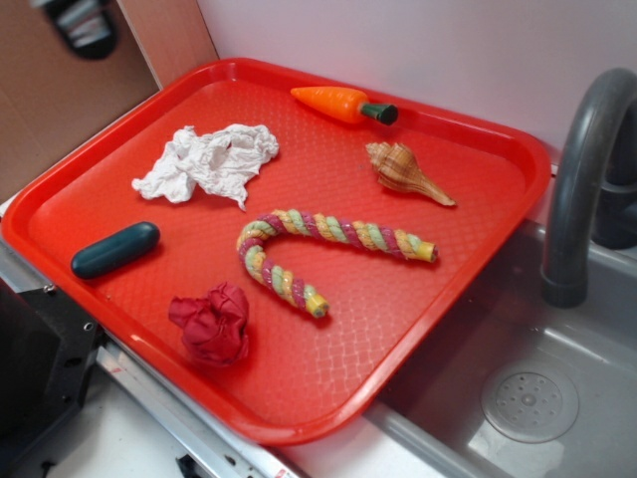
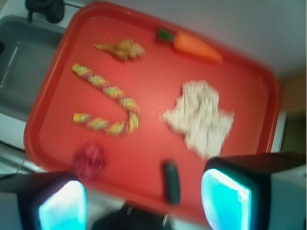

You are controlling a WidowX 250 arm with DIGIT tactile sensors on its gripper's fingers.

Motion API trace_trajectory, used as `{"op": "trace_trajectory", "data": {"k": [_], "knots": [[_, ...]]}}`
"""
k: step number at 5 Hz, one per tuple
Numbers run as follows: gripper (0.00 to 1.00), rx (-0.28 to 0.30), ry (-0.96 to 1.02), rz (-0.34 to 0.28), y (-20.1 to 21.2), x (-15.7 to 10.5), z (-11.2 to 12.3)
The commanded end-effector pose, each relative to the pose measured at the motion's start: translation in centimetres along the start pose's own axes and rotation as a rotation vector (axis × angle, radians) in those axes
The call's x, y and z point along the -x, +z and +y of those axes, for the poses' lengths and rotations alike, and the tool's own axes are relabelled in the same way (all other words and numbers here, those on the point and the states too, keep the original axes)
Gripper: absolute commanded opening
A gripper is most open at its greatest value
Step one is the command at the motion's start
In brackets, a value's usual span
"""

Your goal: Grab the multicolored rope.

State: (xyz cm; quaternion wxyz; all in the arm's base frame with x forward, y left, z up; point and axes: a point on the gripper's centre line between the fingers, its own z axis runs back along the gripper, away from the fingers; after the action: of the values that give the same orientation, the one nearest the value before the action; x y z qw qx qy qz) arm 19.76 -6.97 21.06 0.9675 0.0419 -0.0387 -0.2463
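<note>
The multicolored rope (image 1: 320, 242) lies in a cane-shaped bend near the middle of the red tray (image 1: 468, 299), its yellow, pink, maroon and pale green strands twisted together. The blurred wrist view shows the rope (image 2: 109, 101) left of centre, far below the camera. My gripper (image 2: 144, 203) hangs high over the tray's near edge, open, with nothing between its cyan pads (image 2: 225, 201). In the exterior view only a dark blurred part of the arm (image 1: 85, 25) shows at the top left, well away from the rope.
Also on the tray are a crumpled white cloth (image 1: 209, 161), a toy carrot (image 1: 343, 103), a shell (image 1: 403, 171), a dark green capsule (image 1: 114, 249) and a wrinkly red cloth ball (image 1: 212, 324). A grey sink (image 1: 528, 398) with a faucet (image 1: 577, 179) sits at the right.
</note>
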Motion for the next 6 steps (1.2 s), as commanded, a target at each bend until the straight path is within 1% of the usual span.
{"op": "trace_trajectory", "data": {"k": [1, 2, 3, 4, 5, 6], "knots": [[1.00, -0.042, -0.430, 0.036, -4.9, -4.9, -2.6], [1.00, -0.026, -0.504, 0.138, -9.1, -5.7, -3.0], [1.00, 0.001, -0.530, 0.191, -12.0, -5.7, -2.9], [1.00, 0.001, -0.554, 0.233, -14.0, -5.7, -3.0], [1.00, -0.042, -0.576, 0.260, -16.0, -5.5, -3.7], [1.00, -0.062, -0.620, 0.291, -17.1, -5.3, -4.1]]}}
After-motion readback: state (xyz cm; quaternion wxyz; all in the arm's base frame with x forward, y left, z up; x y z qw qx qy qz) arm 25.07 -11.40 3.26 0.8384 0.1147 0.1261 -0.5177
